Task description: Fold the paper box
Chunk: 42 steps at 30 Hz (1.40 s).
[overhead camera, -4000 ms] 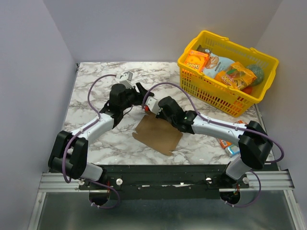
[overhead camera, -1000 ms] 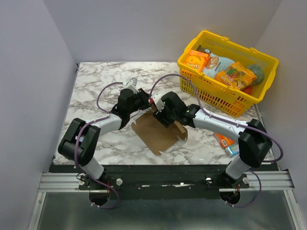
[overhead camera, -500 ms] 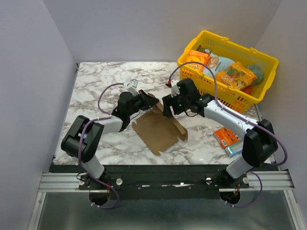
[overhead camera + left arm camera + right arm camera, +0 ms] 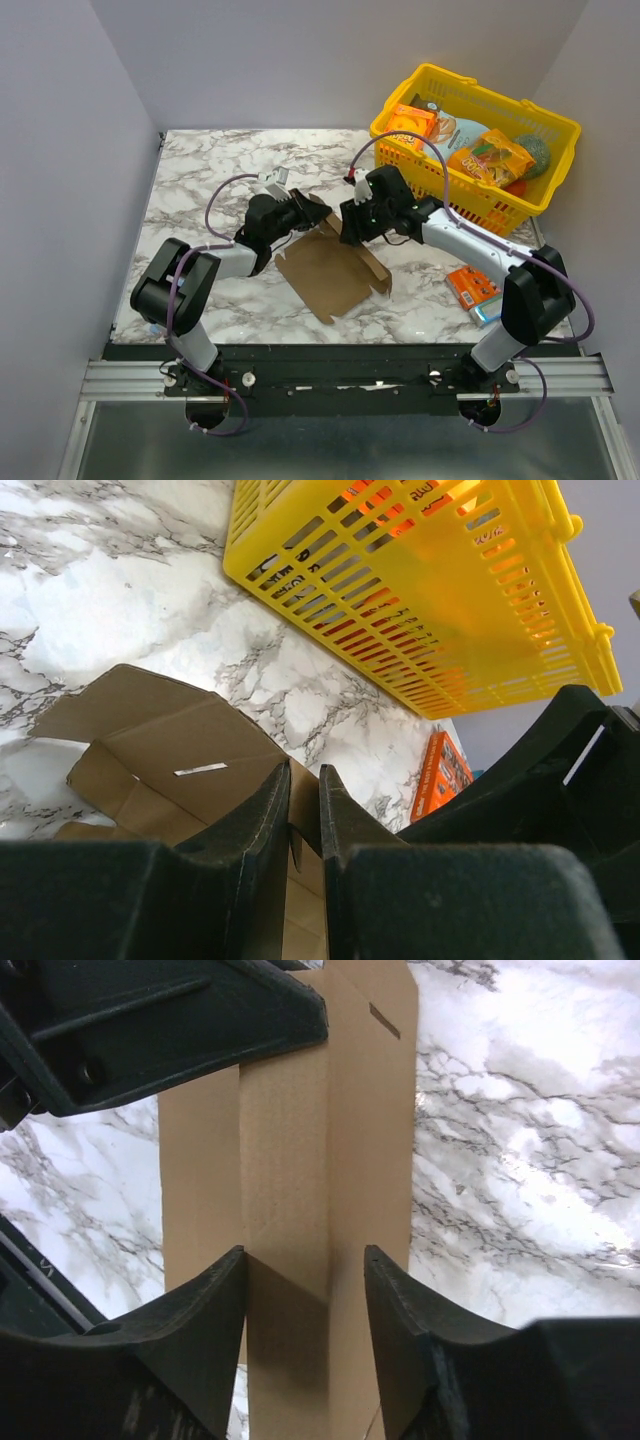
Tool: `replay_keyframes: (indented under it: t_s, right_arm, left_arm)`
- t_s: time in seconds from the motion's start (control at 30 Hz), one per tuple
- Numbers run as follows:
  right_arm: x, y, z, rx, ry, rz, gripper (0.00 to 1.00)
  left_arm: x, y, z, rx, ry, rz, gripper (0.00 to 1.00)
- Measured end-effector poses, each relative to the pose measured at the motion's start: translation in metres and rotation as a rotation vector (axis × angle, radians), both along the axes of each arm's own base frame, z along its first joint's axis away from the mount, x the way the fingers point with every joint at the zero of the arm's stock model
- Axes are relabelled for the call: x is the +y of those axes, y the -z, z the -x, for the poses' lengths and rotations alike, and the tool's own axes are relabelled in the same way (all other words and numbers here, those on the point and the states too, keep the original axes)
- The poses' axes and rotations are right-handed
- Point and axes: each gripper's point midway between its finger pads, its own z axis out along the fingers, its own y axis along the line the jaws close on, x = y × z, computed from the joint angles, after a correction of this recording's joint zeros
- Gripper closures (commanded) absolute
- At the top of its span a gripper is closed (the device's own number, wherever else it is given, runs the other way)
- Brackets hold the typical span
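Note:
The paper box (image 4: 330, 275) is a brown cardboard blank lying mid-table with its far flap lifted. My left gripper (image 4: 312, 213) is at that flap's far left corner. In the left wrist view its jaws (image 4: 305, 780) are shut on the cardboard edge of the paper box (image 4: 150, 730). My right gripper (image 4: 347, 228) hangs over the same raised flap from the right. In the right wrist view it (image 4: 304, 1260) stands open, its two fingers straddling a folded strip of the paper box (image 4: 330, 1110), and the left finger (image 4: 215, 1310) meets the fold's edge.
A yellow basket (image 4: 450, 200) full of snack packs stands at the back right, close behind the grippers, with its slatted wall (image 4: 400, 580) showing in the left wrist view. An orange snack box (image 4: 470, 285) lies on the marble right of the blank, also seen as an orange box (image 4: 440, 775).
The far flap has been lifted off the table. My right arm swung back over that flap and its jaws have widened. The left gripper has closed.

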Motion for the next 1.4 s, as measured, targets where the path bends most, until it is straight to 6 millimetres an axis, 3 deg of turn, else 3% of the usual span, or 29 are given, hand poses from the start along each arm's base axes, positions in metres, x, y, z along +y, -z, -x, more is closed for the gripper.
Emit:
replay_keyframes:
  t_s: [0.2, 0.3, 0.53, 0.63, 0.9, 1.0, 1.1, 1.23, 1.4]
  right_arm:
    - [0.0, 0.007, -0.001, 0.011, -0.002, 0.012, 0.54]
    - [0.0, 0.007, -0.001, 0.006, -0.002, 0.017, 0.56]
    - [-0.005, 0.009, -0.007, -0.028, -0.008, 0.048, 0.63]
    - [-0.009, 0.009, -0.01, -0.048, -0.013, 0.067, 0.64]
    - [-0.012, 0.01, -0.013, -0.106, -0.096, 0.11, 0.65]
    - [-0.009, 0.01, -0.011, -0.119, -0.144, 0.111, 0.65]
    - [-0.006, 0.01, -0.011, -0.132, -0.186, 0.112, 0.65]
    - [-0.003, 0.01, -0.012, -0.147, -0.229, 0.115, 0.65]
    - [0.0, 0.01, -0.012, -0.156, -0.257, 0.114, 0.65]
  left_arm:
    - [0.001, 0.003, 0.001, -0.011, 0.0, -0.002, 0.77]
    - [0.001, 0.003, 0.0, -0.016, 0.001, 0.0, 0.71]
    - [0.0, 0.007, 0.004, -0.024, 0.022, -0.024, 0.3]
    - [0.004, 0.007, 0.005, -0.019, 0.024, -0.04, 0.24]
    - [0.049, -0.012, 0.007, -0.075, -0.061, -0.084, 0.25]
    - [0.056, -0.01, 0.014, -0.1, -0.067, -0.138, 0.29]
    - [0.064, 0.011, 0.022, -0.076, -0.075, -0.203, 0.34]
    - [0.077, 0.057, 0.038, 0.013, -0.081, -0.297, 0.39]
    - [0.079, 0.087, 0.04, 0.078, -0.068, -0.342, 0.42]
